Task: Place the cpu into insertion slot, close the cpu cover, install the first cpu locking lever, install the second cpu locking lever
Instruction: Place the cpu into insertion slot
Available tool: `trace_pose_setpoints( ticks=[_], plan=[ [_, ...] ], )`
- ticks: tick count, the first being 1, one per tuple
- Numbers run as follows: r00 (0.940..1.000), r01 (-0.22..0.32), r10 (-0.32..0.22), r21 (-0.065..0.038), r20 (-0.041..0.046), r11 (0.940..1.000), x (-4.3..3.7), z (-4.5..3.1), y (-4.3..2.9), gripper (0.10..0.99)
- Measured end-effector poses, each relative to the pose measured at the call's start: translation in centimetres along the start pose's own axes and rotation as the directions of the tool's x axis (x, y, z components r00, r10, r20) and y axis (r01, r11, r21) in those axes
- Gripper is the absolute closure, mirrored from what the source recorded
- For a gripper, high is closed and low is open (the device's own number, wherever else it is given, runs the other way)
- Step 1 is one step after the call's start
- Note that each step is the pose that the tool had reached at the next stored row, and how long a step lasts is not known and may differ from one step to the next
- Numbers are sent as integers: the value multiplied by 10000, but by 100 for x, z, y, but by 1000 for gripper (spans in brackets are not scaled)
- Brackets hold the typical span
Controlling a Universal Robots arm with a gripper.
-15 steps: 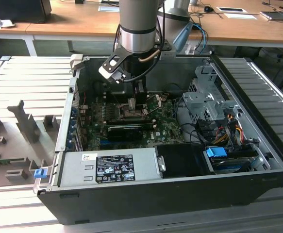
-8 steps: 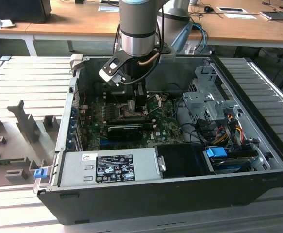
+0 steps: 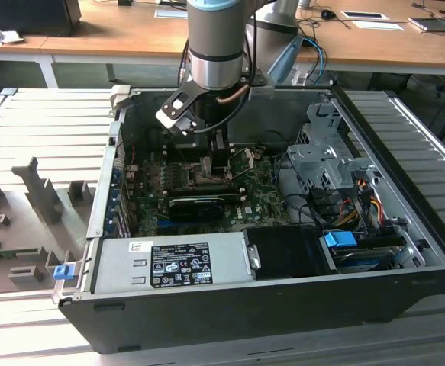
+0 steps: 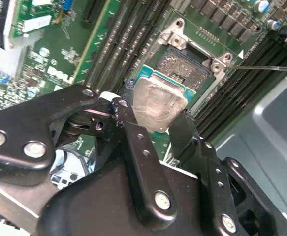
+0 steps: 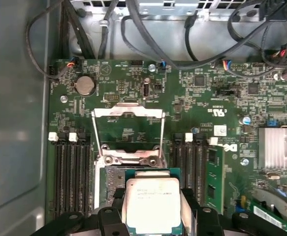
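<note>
- Cpu [image 5: 152, 204] is clamped flat between your gripper's [image 4: 155, 127] two black fingers, grey lid up.
- Just past its leading edge lies the insertion slot [image 4: 195, 66], part of its dark pin bed showing. The cpu overlaps only the near side.
- Beyond the slot, the cpu cover [image 5: 128, 113] stands swung open.
- You cannot tell whether the cpu touches the slot.
</note>
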State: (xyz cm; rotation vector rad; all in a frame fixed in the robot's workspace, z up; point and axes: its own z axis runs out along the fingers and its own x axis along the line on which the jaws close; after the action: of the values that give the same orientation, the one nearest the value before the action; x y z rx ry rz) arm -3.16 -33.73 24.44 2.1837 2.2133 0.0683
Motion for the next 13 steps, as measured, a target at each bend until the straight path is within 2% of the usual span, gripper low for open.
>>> trace_pose_setpoints(
  ticks=[4,6,7,8,11,12,13],
  plan=[
    [9994,-337,337,2,45,9994,8,30,-2,561],
    [9990,-405,405,-17,173,9992,9,37,-2,561],
    [9988,-405,405,-32,287,9992,37,44,-1,561],
    [9987,-403,404,-32,302,9992,68,62,-2,561],
    [9989,-406,407,-31,224,9992,95,92,-4,561],
    [9990,-411,411,-29,167,9992,96,104,-11,561],
    [9991,-414,414,-28,89,9991,97,122,-49,561]
  ],
)
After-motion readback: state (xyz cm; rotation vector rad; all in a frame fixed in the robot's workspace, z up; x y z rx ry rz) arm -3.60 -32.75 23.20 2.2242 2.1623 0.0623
